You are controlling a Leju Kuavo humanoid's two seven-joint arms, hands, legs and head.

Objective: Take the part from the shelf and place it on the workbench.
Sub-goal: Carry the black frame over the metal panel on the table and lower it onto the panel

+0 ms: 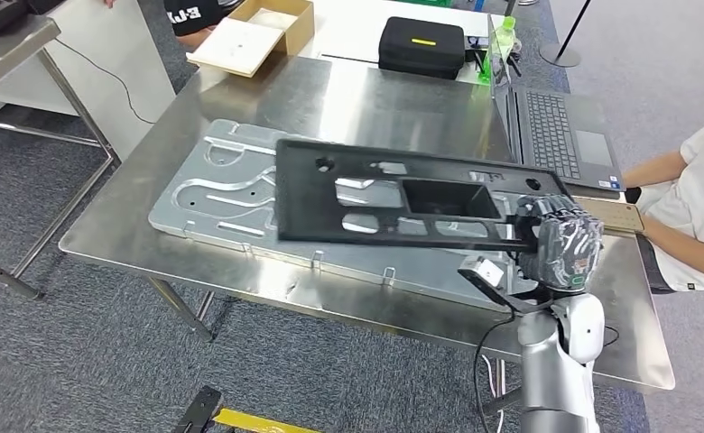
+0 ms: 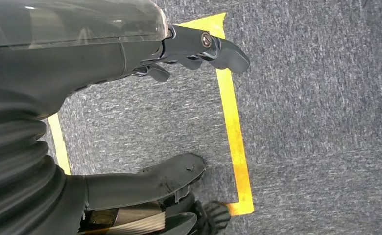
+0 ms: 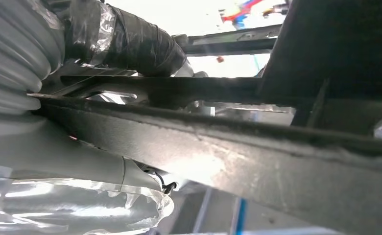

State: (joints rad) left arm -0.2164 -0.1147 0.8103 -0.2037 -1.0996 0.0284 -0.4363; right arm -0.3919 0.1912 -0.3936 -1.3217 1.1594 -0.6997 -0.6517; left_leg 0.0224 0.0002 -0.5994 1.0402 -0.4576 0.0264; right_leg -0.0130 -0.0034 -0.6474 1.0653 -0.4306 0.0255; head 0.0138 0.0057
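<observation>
The part is a long flat black panel (image 1: 330,194) with cut-outs and a boxy recess. My right hand (image 1: 560,239), wrapped in clear film, grips its right end and holds it tilted above the steel workbench (image 1: 330,99). The panel hovers over a silver moulded panel (image 1: 213,194) lying on the bench. In the right wrist view the black panel's edge (image 3: 218,142) runs across the picture with my fingers (image 3: 130,41) clamped over it. My left hand (image 2: 179,117) hangs over grey carpet, fingers apart and holding nothing.
A laptop (image 1: 556,135), a black case (image 1: 421,45), a green bottle (image 1: 502,41) and a cardboard box (image 1: 258,32) sit along the bench's far side. A person's arm (image 1: 682,207) rests at the right edge. Yellow tape (image 2: 233,122) marks the floor.
</observation>
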